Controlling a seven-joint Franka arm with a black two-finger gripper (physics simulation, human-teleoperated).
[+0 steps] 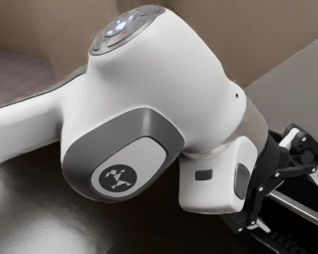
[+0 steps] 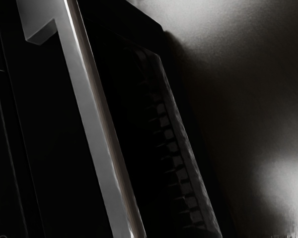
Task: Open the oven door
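At the exterior view's lower right, my gripper (image 1: 290, 201) stands open, its two fingers wide apart. The oven's silver handle bar (image 1: 306, 211) runs past the hand there, with no finger seen clamped on it. In the wrist view the handle (image 2: 93, 126) slants across in front of the hand, with an angular mount (image 2: 40, 32) near one end. Behind it lies the black oven door (image 2: 52, 134), whose dark window (image 2: 134, 109) shows a row of rack-like shapes. No opening gap can be made out along the door.
Beside the door, a black panel (image 2: 2, 148) carries small pale symbols. A dark, shiny floor-like surface (image 2: 258, 114) spreads past the oven's side. In the exterior view, a grey flat surface (image 1: 299, 87) rises behind the hand, and a brown wall (image 1: 26, 24) stands farther back.
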